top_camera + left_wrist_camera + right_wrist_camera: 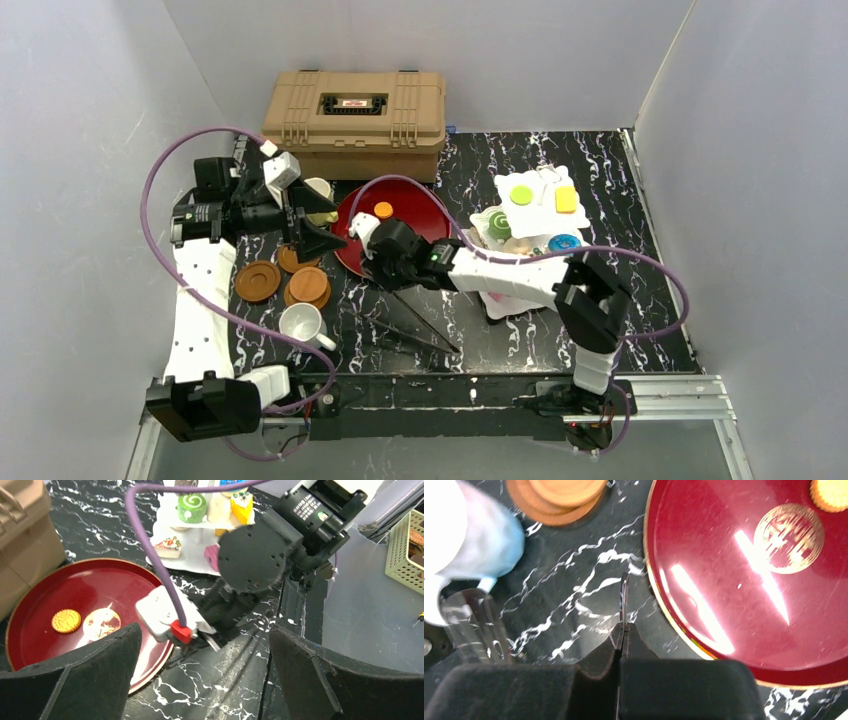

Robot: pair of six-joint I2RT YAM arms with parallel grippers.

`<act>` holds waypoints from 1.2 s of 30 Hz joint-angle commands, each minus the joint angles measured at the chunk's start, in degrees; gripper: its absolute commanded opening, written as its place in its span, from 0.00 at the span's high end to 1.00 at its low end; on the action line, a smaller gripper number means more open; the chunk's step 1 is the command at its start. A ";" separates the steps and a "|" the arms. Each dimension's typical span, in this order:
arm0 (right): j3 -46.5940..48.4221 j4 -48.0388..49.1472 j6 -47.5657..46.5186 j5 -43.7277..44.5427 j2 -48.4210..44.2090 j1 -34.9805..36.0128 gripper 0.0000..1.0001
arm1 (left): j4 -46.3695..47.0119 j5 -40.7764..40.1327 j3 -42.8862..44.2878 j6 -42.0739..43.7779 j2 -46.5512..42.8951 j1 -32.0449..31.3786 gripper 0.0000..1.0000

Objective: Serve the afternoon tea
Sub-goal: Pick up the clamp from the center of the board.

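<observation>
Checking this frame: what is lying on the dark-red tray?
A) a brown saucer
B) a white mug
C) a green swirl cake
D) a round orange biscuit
D: a round orange biscuit lies on the dark-red tray, while the white mug and brown saucers stand on the table beside it.

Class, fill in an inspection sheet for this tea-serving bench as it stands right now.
Surface: black marbled table.
Job's things: white stand loaded with toy cakes; white mug, pale-yellow mug and brown saucers left of the red tray; orange biscuit on it.
Clutter: tan case at the back.
Grippers: left gripper, jaws wide open, empty; right gripper, jaws shut on a thin metal tool.
Cables: purple cables loop over both arms.
Surroundings: plain pale walls.
</observation>
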 commanded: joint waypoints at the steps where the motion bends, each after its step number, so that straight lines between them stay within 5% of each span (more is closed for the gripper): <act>1: 7.78 -1.19 -4.84 -6.87 5.57 -4.35 0.99 | -8.82 -1.52 -1.50 9.65 2.72 0.09 0.05; 11: -2.61 6.16 -5.13 -13.46 -9.67 -5.11 0.99 | -23.78 -1.88 -0.15 25.83 5.77 -0.56 0.17; 20: 1.33 4.04 -6.00 -23.00 -17.09 -5.11 0.99 | -42.90 -2.18 5.14 42.03 11.42 -4.35 0.37; 31: 7.91 3.14 -3.92 -28.43 -15.68 -5.03 0.99 | -43.10 -0.69 8.34 37.76 9.97 -6.42 0.52; 36: 9.83 2.64 -4.45 -29.33 -15.42 -5.03 0.99 | -43.14 -2.61 8.48 38.10 10.55 -8.54 0.85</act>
